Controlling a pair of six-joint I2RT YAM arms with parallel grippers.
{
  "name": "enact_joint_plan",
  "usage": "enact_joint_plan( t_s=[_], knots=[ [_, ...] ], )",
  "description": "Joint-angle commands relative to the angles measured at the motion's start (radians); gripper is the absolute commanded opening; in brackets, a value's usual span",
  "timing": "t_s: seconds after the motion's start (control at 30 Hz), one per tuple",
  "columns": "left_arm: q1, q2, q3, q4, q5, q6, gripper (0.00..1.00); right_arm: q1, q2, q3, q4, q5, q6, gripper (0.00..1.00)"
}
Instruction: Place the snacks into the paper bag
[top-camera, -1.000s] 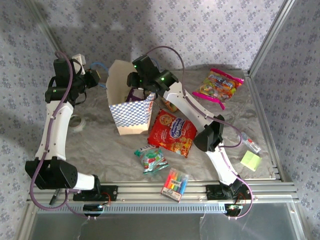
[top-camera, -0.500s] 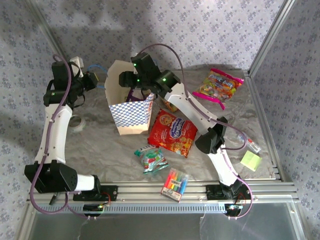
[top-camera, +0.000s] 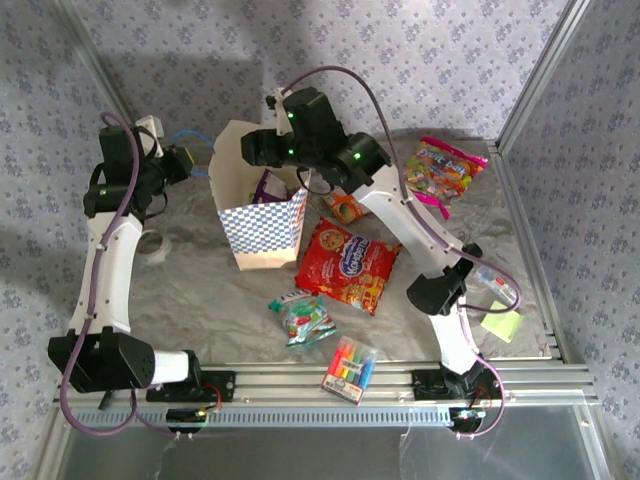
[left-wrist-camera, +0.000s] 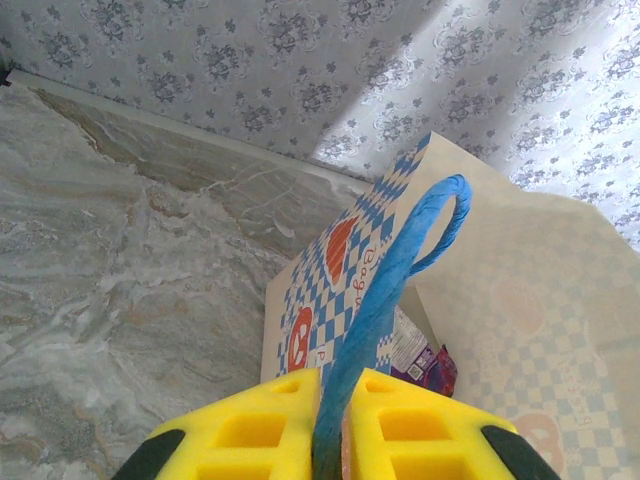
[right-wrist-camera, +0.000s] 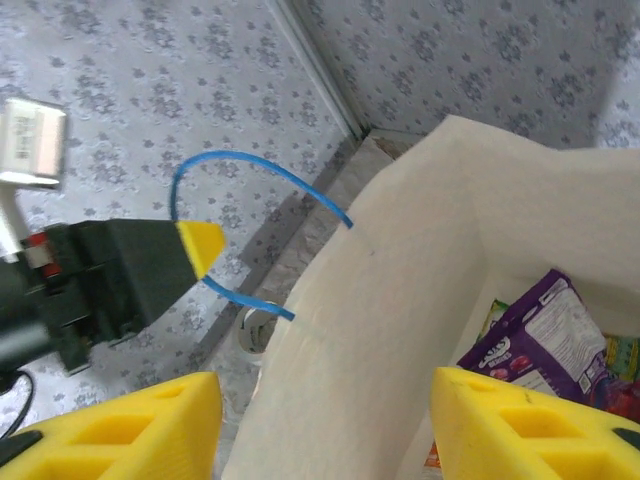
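- Left gripper (left-wrist-camera: 330, 445): clamped on blue cord handle (left-wrist-camera: 385, 290) of paper bag (top-camera: 262, 228), cord pinched btw. the yellow pads.
- In top view: sits at far-left side of the bag, handle stretched out toward it.
- Right gripper (right-wrist-camera: 320, 425): fingers apart, nothing btw. them; hangs over open mouth of the bag.
- Paper bag: upright at back-left of table (top-camera: 200, 290), mouth open to the top.
- Inside bag: purple packet (right-wrist-camera: 535, 335); bits of other packets beside it, too hidden to name.
- Outside bag: red cookie bag (top-camera: 345, 265) just right of it; orange-white packet (top-camera: 345, 207) behind that one; green-red packet (top-camera: 303, 318) in front; pink-edged candy bag (top-camera: 438, 172) at far right, well apart.
- Also on table: marker pack (top-camera: 350, 368) at near edge, yellow sticky-note pad (top-camera: 500, 322) at right.
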Motion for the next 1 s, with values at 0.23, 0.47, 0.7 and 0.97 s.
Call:
enact_joint_plan(
  t_s=[0.23,0.47,0.7,0.97],
  knots=[
    [0.007,-0.029,0.003,0.002,0.027,-0.014,0.17,-0.013,-0.342,-0.325,0.053,0.126,-0.202,0.64],
    [0.007,-0.021,0.015,-0.012,0.027,-0.018,0.19,-0.102,-0.576,-0.617,0.111,0.236,-0.196,0.68],
    [0.005,-0.014,0.028,-0.031,0.026,-0.019,0.20,-0.259,-0.737,-0.853,0.129,0.252,-0.116,0.70],
    [0.005,-0.014,0.028,-0.047,0.015,-0.020,0.21,-0.416,-0.841,-1.035,0.121,0.241,-0.046,0.72]
  ],
)
